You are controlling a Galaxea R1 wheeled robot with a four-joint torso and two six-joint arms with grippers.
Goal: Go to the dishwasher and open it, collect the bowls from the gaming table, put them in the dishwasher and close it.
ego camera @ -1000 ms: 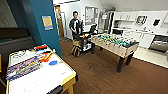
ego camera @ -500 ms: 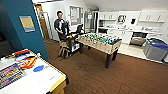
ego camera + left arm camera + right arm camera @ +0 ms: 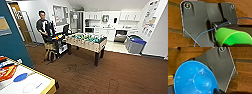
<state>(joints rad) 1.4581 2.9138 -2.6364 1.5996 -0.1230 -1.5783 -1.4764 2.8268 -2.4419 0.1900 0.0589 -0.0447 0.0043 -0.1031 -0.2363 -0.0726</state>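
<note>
Gaming table [image 3: 37, 86] low at left, foosball table [image 3: 86, 41] mid-room, dishwasher [image 3: 121, 35] open far right. Green cup [image 3: 233, 36] held in left gripper, bright blue bowl [image 3: 195, 78] in right

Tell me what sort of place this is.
Probably an office break room with a kitchenette: a football table stands mid-room on brown wood flooring, white cabinets and a counter line the back wall, and a yellow-sided game table sits nearby.
</note>
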